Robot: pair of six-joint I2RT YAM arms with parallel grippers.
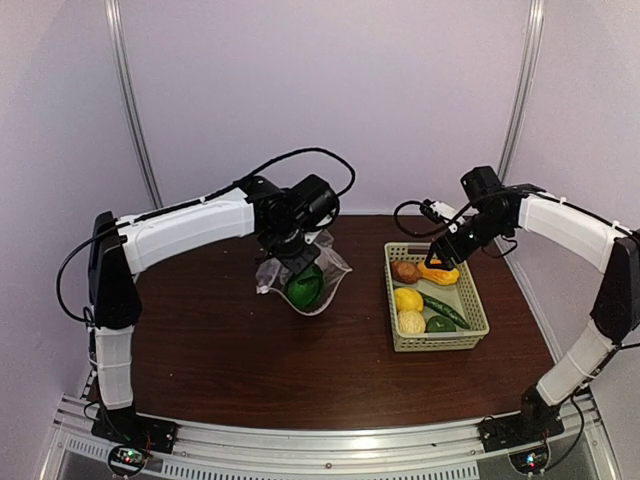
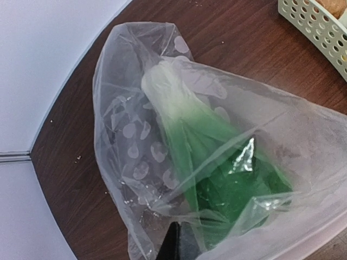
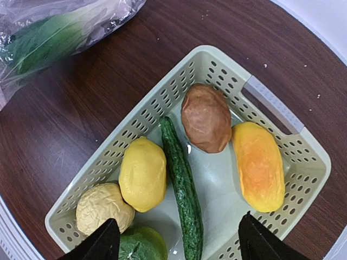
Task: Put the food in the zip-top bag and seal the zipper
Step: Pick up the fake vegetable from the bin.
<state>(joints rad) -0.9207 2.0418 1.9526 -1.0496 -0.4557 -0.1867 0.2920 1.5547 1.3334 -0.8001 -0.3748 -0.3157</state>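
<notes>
The clear zip-top bag [image 1: 322,262] [image 2: 124,135] hangs off the table from my left gripper [image 1: 291,256] [image 2: 177,241], which is shut on its crinkled edge. A leafy green bok choy [image 1: 304,286] [image 2: 217,173] lies inside it. I cannot tell the zipper apart from the plastic. My right gripper [image 1: 437,258] [image 3: 179,241] hovers open over the basket, holding nothing. Below it lie a yellow lemon [image 3: 142,173], a cucumber [image 3: 181,184], a brown round piece [image 3: 206,116], an orange piece [image 3: 258,165], a pale wrinkled lemon [image 3: 103,208] and a green pepper [image 3: 141,246].
The pale green lattice basket [image 1: 473,322] [image 3: 271,100] sits on the right of the dark wooden table [image 1: 210,340]. White walls close off the back and sides. The bag with the bok choy [image 3: 49,35] shows at the right wrist view's upper left.
</notes>
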